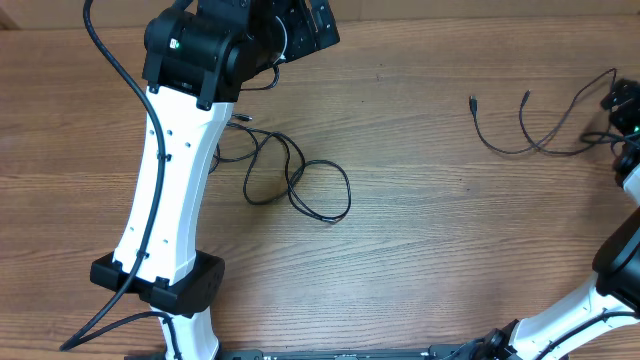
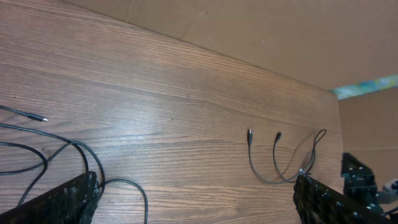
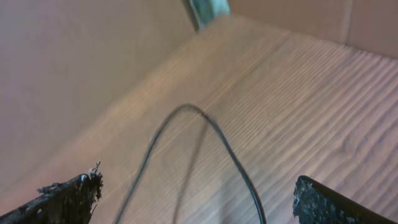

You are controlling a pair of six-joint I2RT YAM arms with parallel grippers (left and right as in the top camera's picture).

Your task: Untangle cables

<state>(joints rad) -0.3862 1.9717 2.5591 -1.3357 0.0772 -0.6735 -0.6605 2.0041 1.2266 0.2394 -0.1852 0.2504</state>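
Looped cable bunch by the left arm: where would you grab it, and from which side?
Grip the bunch at its outer right loop, coming straight down with the jaws across the cord. That loop lies flat as a single strand, clear of the crossings, so pulling there would probably loosen it.

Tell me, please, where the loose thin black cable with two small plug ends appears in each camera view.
Overhead: the thin black cable lies at the upper right, plug ends towards the top.
Left wrist: right of centre, in the lower half, both plugs uppermost.
Right wrist: probably the black arch mid-frame; no plugs visible.
Shared landmark: the brown wooden table.
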